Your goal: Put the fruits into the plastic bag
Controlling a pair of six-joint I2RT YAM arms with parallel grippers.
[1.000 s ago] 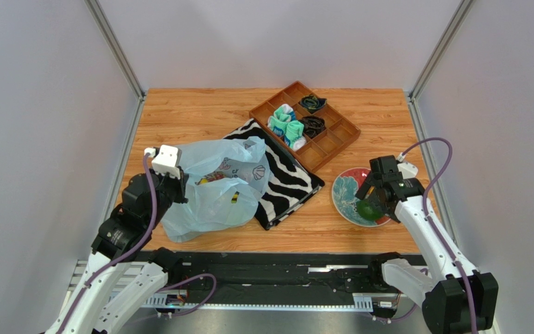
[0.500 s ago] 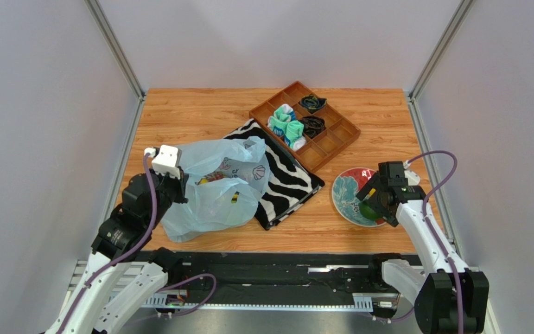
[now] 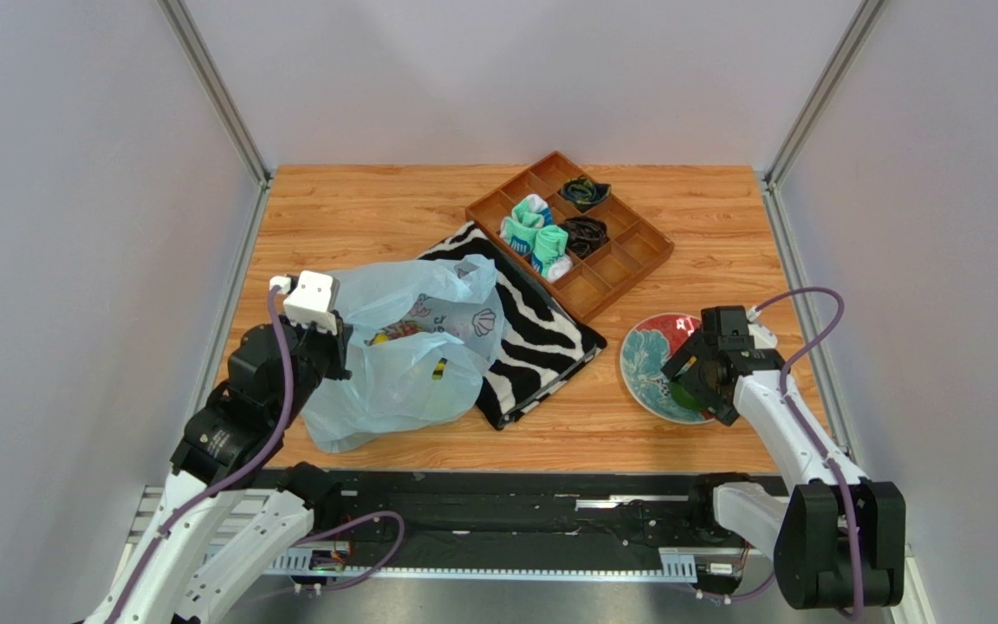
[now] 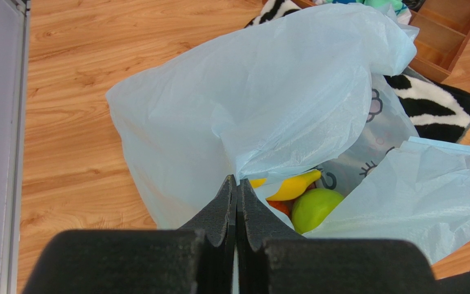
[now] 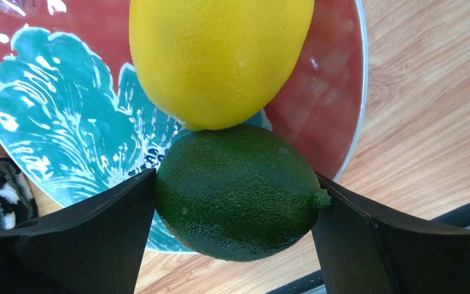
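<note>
The right gripper [image 5: 238, 202] is closing on the dark green round fruit [image 5: 231, 184] end to end along its long axis on the plate [image 5: 47, 122] at the bench's right, the fruit touching the yellow lemon [image 5: 219, 55], while the plastic bag [image 4: 268, 92], its rim pinched by the left gripper [image 4: 236, 202], lies well apart to the left.

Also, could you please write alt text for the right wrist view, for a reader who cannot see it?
The right gripper is closing on a dark green round fruit between its black fingers, over the rim of a red and teal plate. A yellow lemon lies on the plate, touching the fruit.
</note>
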